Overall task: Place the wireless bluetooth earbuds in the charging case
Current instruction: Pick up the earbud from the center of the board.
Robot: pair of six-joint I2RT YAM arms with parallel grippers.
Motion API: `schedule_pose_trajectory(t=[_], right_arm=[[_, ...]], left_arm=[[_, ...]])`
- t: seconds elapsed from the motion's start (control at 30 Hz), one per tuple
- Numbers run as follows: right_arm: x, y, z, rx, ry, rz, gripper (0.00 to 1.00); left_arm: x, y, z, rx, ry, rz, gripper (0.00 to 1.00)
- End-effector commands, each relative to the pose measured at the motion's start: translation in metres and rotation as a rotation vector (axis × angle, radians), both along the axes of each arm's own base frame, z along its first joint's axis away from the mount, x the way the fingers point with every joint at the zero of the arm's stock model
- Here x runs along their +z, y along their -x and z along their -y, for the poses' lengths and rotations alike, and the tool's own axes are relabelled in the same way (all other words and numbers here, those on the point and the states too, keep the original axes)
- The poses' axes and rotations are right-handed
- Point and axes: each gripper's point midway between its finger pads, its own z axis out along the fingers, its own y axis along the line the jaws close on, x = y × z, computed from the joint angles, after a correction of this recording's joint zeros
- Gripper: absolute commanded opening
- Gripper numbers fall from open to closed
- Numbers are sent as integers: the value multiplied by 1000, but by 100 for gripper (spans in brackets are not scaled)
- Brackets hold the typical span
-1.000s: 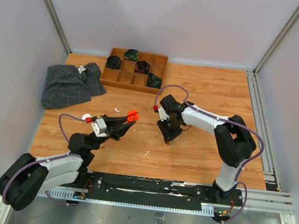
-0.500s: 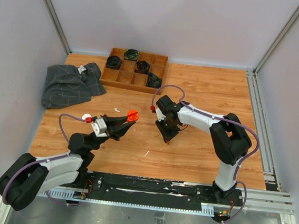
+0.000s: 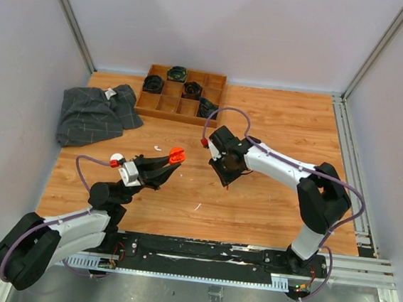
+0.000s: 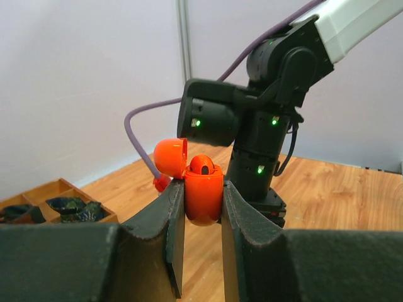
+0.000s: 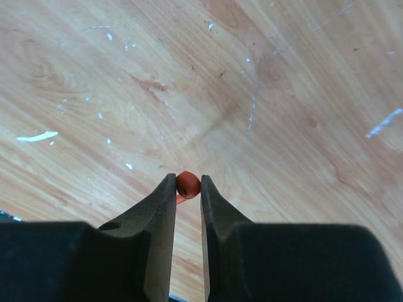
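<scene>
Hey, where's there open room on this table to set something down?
Widest bare wood: far right, between the compartment tray and the side rail. A second strip lies at the near edge, centre, bare but for a white bit. Crowded: the middle, where the left hand with its orange case faces the right hand; the grey cloth covers far left.

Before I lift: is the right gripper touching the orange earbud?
Touching. Right wrist view shows the orange earbud pinched between fingers of the right gripper, no gap.
</scene>
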Motion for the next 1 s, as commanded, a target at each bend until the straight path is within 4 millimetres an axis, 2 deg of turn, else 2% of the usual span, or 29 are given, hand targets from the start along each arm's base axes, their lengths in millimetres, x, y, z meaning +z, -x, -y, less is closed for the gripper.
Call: schedule_pose_trajectory(t=[0.0,0.17,0.4,0.7,0.97], right_arm=[[40,-4,-4,50,-33,129,12],[90,-13,-15,86,-132,281,9],[172,-17,-29,148,-311,519,6],[245,-1,-52,270,-536,752,6],[289,29,-81,434,-727,907,7]], left_arm=[[-13,10,-6,2,-8,2,0],[-6,12,-4,-9,1,22,0],[6,20,-3,-57,47,32,0],[24,27,2,-108,76,69,0],[36,34,5,-157,97,98,0]])
